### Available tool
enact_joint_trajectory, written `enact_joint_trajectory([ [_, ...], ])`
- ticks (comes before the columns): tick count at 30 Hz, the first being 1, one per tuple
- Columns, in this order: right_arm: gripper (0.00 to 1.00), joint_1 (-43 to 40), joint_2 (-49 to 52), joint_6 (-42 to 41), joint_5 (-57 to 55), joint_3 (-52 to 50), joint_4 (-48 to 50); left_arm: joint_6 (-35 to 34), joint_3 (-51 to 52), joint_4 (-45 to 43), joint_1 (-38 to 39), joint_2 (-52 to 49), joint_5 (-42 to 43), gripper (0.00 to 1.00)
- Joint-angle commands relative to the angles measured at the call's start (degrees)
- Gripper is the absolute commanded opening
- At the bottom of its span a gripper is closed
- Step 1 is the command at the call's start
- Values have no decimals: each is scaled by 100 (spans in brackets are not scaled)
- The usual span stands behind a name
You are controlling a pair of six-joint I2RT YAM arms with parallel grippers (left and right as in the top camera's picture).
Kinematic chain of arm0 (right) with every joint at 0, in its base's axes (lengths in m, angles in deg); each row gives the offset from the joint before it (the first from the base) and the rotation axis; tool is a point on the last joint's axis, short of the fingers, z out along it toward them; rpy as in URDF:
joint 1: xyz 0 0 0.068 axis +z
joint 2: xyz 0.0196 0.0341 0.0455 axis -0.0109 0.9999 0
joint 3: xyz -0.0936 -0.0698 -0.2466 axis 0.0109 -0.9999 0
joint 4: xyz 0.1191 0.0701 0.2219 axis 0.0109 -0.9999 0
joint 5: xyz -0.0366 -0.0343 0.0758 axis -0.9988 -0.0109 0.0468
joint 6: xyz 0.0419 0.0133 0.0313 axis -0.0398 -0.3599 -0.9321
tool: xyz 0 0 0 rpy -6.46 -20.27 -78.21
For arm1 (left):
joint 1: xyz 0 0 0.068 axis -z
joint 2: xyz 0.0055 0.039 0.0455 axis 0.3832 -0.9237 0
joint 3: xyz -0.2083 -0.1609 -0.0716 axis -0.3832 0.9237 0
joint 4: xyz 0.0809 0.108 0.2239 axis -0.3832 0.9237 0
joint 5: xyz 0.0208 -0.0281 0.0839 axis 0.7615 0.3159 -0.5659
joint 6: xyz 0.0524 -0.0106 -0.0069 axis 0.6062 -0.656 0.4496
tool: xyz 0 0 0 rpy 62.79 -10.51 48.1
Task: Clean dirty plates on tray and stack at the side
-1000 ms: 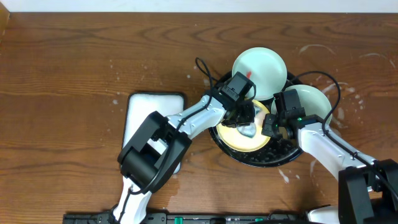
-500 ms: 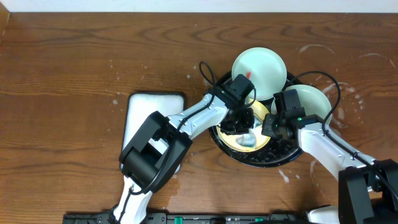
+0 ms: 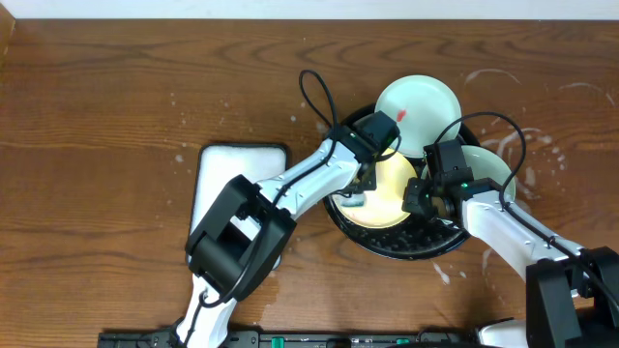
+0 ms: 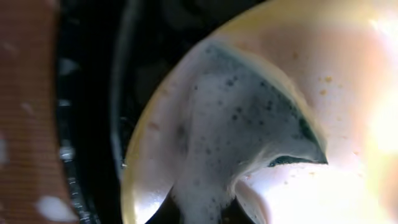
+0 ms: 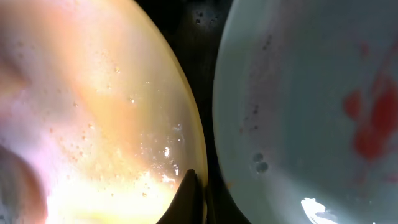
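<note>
Yellow plate (image 3: 390,184) sits foamy inside black tray (image 3: 401,245). My right end effector (image 3: 416,200) pinches its right rim. My left end effector (image 3: 360,188) over its left part, gripping a foamy dark sponge against the plate. Mint plate (image 3: 418,104), red-smeared, overlaps tray's far rim; second mint plate (image 3: 493,166) at right.

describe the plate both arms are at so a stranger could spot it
Start at the big black round tray right of centre. The plate lying inside it is the only yellow one, foamy; its two neighbours are pale mint-green.
</note>
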Motion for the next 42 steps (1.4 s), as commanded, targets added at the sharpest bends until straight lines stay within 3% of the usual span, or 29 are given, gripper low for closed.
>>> enact_joint_trajectory([
  [1, 1, -31, 98, 140, -566, -66, -90, 476, 240, 212, -258, -492, -2068, 8],
  [11, 1, -31, 98, 140, -568, -68, -190, 767, -313, 765, -258, -236, -1773, 8],
  [20, 1, -31, 98, 142, -568, -66, -184, 789, -356, 1287, -415, 1071, -881, 8],
  [27, 1, -31, 98, 595, -564, -66, -133, 953, -350, 2328, -1134, 2083, -787, 8],
  [34, 1, -31, 98, 824, -433, -66, 109, 1132, 138, 2636, -1976, 2210, -730, 8],
  [36, 1, -31, 98, 887, -334, -66, 133, 1215, 492, 2374, -2107, 2208, -358, 8],
  [42, 1, -31, 98, 887, -264, -66, 131, 2417, 1058, 861, -1897, 2208, 2446, 8],
])
